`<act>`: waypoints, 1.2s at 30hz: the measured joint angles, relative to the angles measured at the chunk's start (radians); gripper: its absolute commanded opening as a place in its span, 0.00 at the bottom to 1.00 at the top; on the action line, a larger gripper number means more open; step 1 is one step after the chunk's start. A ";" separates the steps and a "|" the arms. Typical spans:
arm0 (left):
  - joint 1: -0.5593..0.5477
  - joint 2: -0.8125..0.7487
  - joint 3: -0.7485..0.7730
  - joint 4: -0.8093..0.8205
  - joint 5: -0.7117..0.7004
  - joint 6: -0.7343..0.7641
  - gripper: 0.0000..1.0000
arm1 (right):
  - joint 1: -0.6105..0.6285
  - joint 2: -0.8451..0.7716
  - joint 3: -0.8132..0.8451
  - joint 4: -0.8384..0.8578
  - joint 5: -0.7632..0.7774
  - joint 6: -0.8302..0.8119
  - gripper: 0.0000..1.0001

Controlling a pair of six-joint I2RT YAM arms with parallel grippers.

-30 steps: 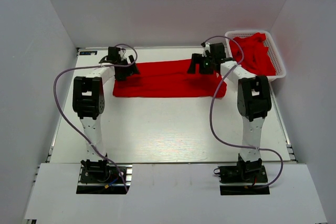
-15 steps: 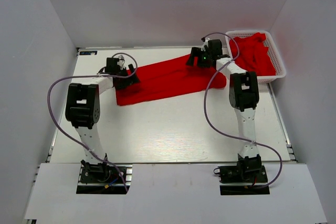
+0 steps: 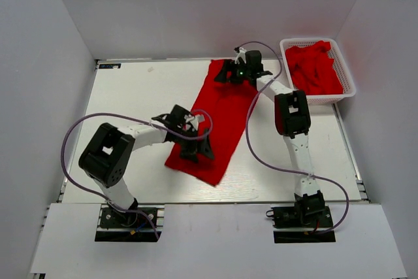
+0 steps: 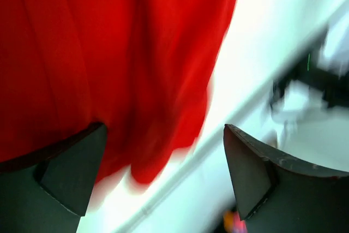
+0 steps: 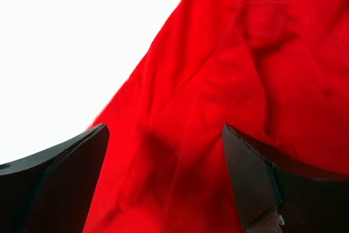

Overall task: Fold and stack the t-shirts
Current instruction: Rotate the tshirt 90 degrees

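One red t-shirt (image 3: pixel 219 112), folded into a long strip, lies on the white table (image 3: pixel 130 96) and runs from the far middle toward the near edge. My left gripper (image 3: pixel 194 147) is over its near end, jaws wide open. In the left wrist view the cloth (image 4: pixel 109 53) passes under the left finger (image 4: pixel 71 173), and its edge ends between the jaws of the left gripper (image 4: pixel 163 173). My right gripper (image 3: pixel 228 73) is over the far end, open, with the rumpled cloth (image 5: pixel 245 80) filling the space below the right gripper (image 5: pixel 163 178). More red t-shirts (image 3: pixel 317 66) lie heaped in the basket.
A white mesh basket (image 3: pixel 285 45) stands at the far right corner of the table. White walls close in the left, far and right sides. Both arms' purple cables loop above the table.
The shirt has swung from lying crosswise at the far side to lying lengthwise. My left gripper moved near and rightward with its end; the right gripper shifted left at the far end.
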 measured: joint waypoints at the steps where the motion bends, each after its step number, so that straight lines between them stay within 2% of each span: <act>1: -0.030 -0.013 -0.012 -0.024 0.029 -0.004 1.00 | 0.013 0.000 -0.005 0.003 -0.007 0.000 0.90; 4: -0.121 -0.042 -0.031 -0.156 0.068 -0.010 1.00 | 0.043 -0.027 -0.055 0.025 -0.029 -0.008 0.90; 7: -0.165 -0.060 0.002 -0.244 0.050 0.002 1.00 | 0.063 -0.085 -0.130 0.004 -0.028 -0.038 0.90; 12: -0.186 -0.149 0.125 -0.264 0.005 0.046 1.00 | 0.063 -0.222 -0.260 -0.063 0.014 -0.097 0.90; 17: -0.178 -0.240 0.229 -0.219 -0.143 0.077 1.00 | 0.064 -0.357 -0.300 -0.083 0.053 -0.131 0.90; 21: -0.170 -0.278 0.237 -0.211 -0.362 0.060 1.00 | 0.073 -0.427 -0.300 -0.108 0.121 -0.134 0.90; 25: -0.142 -0.299 0.237 -0.244 -0.567 0.038 1.00 | 0.097 -0.443 -0.302 -0.193 0.257 -0.112 0.90; 29: -0.089 -0.323 0.235 -0.249 -0.687 0.021 1.00 | 0.137 -0.441 -0.328 -0.311 0.410 -0.068 0.90; 32: -0.028 -0.308 0.232 -0.218 -0.710 0.024 1.00 | 0.167 -0.437 -0.341 -0.377 0.494 -0.034 0.90; 36: 0.071 -0.209 0.234 -0.143 -0.681 0.037 1.00 | 0.195 -0.437 -0.389 -0.405 0.536 -0.008 0.90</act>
